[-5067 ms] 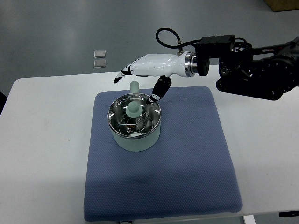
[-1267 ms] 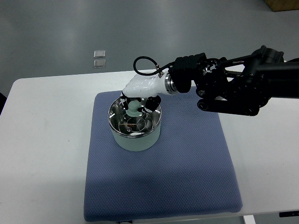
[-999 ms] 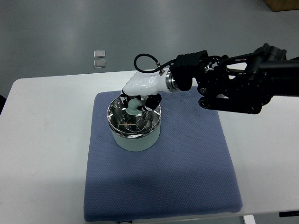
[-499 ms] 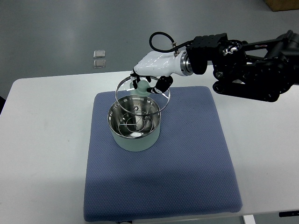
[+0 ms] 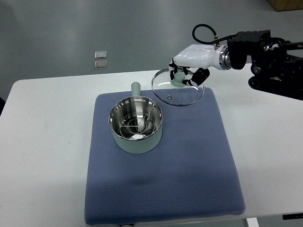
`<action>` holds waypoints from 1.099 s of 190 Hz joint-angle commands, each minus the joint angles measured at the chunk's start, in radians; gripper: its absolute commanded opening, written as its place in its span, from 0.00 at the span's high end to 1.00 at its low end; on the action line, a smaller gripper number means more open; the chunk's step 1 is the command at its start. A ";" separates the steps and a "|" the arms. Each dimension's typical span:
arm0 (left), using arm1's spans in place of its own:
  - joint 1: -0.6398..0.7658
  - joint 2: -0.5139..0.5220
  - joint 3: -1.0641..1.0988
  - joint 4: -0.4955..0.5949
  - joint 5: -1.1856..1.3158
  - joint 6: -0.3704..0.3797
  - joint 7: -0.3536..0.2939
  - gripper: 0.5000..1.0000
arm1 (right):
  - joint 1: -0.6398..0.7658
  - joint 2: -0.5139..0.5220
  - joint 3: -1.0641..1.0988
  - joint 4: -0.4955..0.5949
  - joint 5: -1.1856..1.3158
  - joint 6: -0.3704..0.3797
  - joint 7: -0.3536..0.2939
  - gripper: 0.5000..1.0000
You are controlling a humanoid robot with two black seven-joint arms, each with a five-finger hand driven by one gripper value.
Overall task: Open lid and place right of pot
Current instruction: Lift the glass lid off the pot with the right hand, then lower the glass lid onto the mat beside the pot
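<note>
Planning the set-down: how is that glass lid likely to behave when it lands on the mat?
The lid looks like clear glass in a metal rim, so probably rigid and breakable. The right hand grips only its knob, and it hangs tilted, so one edge may touch first. The textured mat should limit sliding.

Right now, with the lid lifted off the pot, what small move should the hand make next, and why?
Probably lower the lid toward the blue mat. The right hand grips its knob and holds it in the air to the right of the open pot, near the mat's far right corner, so it seems clear of the pot with bare mat below.
</note>
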 commanded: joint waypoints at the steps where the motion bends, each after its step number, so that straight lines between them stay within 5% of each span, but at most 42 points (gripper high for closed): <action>1: 0.000 0.000 0.000 0.000 0.000 0.000 0.000 0.00 | -0.041 -0.030 0.000 -0.001 -0.005 0.000 0.001 1.00; 175: 0.000 0.000 0.000 0.000 0.000 0.000 0.000 0.00 | -0.264 -0.024 0.003 -0.044 -0.009 -0.053 0.004 1.00; 180: 0.000 0.000 0.000 0.000 0.000 0.000 0.000 0.00 | -0.264 -0.025 0.003 -0.044 -0.005 -0.053 0.004 0.87; 190: 0.000 0.000 0.000 0.000 0.000 0.000 0.000 0.00 | -0.264 -0.025 0.003 -0.044 -0.005 -0.053 0.004 0.87; 191: 0.000 0.000 0.000 0.000 0.000 0.000 0.000 0.00 | -0.262 -0.027 0.003 -0.043 -0.004 -0.053 0.004 0.76; 203: 0.000 0.000 0.000 0.000 0.000 0.000 0.000 0.00 | -0.262 -0.028 0.004 -0.043 -0.001 -0.052 0.004 0.51; 209: 0.000 0.000 0.000 0.000 0.000 0.000 0.000 0.00 | -0.262 -0.028 0.004 -0.043 -0.001 -0.052 0.004 0.51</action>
